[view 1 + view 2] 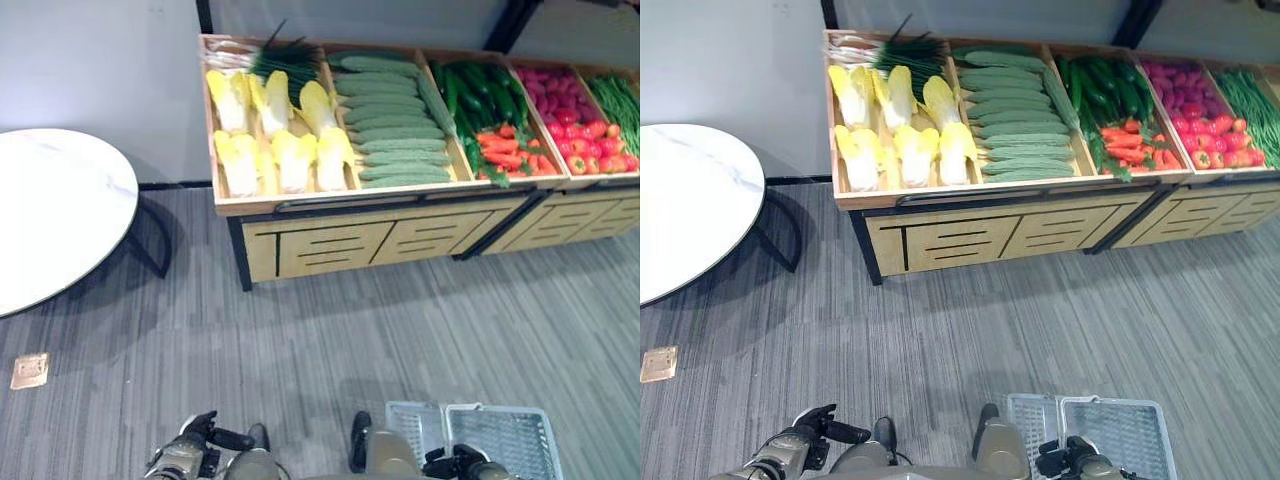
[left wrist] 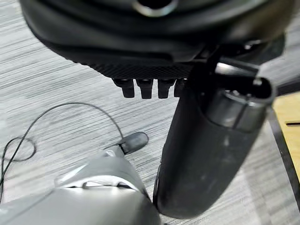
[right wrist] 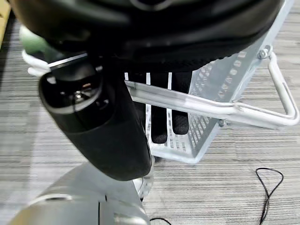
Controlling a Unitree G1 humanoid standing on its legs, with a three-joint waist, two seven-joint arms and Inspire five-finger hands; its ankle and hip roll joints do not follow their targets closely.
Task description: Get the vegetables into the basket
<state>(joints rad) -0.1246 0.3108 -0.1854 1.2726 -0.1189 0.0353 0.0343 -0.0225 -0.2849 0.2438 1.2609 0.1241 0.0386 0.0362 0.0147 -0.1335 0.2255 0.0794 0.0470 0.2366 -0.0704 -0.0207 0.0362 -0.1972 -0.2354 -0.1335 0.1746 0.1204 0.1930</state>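
Green cucumbers (image 1: 390, 130) lengthwise left to right.

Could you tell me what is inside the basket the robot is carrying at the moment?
The grey basket looks empty: bare mesh shows, and no vegetables. The right hand curls round its handle and covers part of the inside, so that part cannot be checked.

head views downward, wrist views floorward, close

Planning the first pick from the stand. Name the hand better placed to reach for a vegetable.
Left, probably. The right hand has its fingers hooked around the basket handle, so it is occupied. The left hand holds nothing and is free to reach the vegetable stand.
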